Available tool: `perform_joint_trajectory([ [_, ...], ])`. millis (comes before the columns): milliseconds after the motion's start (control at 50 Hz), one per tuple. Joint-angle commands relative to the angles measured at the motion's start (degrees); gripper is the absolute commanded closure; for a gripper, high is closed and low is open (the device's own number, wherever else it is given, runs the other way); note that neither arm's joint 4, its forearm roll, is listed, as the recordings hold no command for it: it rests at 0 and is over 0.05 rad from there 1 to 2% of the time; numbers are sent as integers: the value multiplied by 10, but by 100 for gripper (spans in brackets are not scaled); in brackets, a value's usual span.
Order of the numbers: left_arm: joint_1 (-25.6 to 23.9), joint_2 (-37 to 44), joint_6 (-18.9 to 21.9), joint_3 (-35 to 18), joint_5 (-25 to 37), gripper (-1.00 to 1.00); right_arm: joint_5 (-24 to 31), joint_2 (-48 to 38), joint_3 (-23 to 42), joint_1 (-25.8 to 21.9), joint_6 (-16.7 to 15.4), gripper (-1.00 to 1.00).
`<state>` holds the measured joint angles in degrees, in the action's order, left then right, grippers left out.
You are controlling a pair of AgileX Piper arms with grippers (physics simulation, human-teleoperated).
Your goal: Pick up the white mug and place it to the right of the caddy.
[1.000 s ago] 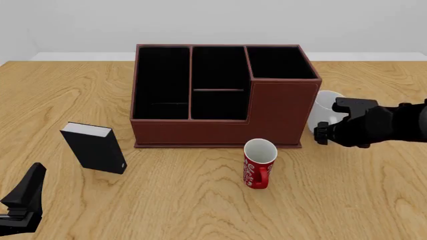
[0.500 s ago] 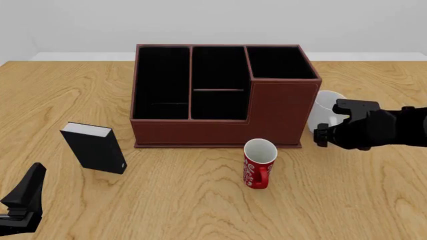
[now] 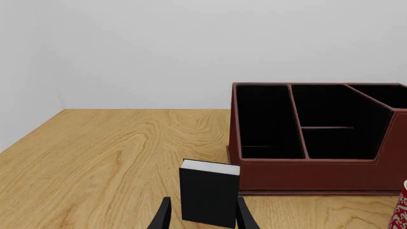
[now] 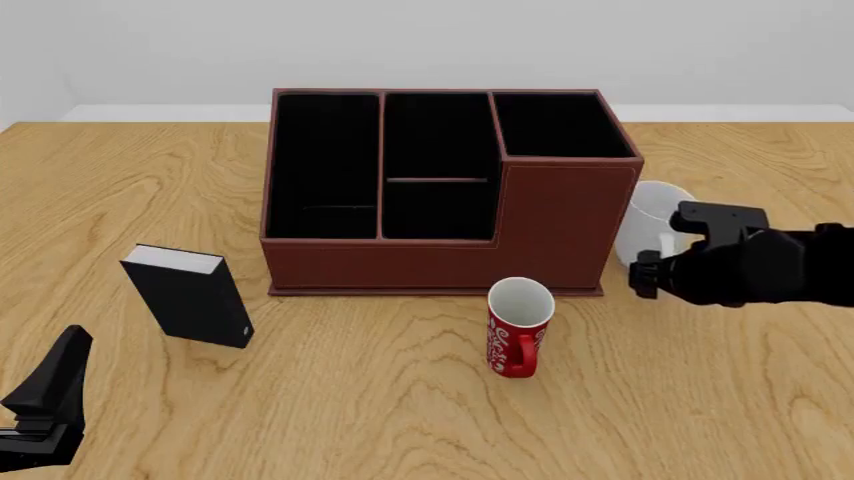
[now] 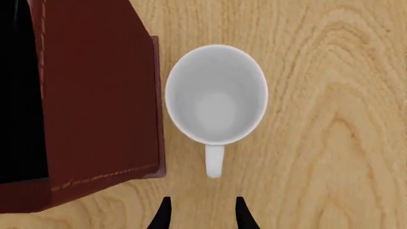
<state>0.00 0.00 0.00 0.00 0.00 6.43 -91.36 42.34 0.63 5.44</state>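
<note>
Just ahead of the right gripper point(image 5: 201, 214), whose two dark fingers point(image 5: 162, 217) stand apart with nothing between them, lies the loop handle of the plain glossy white mug point(image 5: 216, 95). The handle points straight back toward the gap between the fingers, so handle and mouth fall on one line with the reach; the fingers are near it but clear of it. The mug stands upright on the light wooden desk point(image 5: 330, 143), just to the right of the large dark reddish-brown caddy point(image 5: 95, 95), close to its wall; whether they touch I cannot tell. It looks placed already.

The right arm is far the nearer. At the near left corner the left gripper point(image 3: 202, 217) has its fingers parted and empty, facing the small black box with a white top point(image 3: 208, 192). A slim red mug with white lettering point(image 4: 517, 325) stands in front of the caddy. Bare desk lies to the right.
</note>
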Motion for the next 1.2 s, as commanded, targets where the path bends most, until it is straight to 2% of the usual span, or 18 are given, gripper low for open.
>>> perform_joint_trajectory([
  [20,0,0,0,0,0,-100,-2,23,-17,-2,5,-100],
  [1200,0,0,0,0,0,-100,36,146,-62,-5,-10,-100],
])
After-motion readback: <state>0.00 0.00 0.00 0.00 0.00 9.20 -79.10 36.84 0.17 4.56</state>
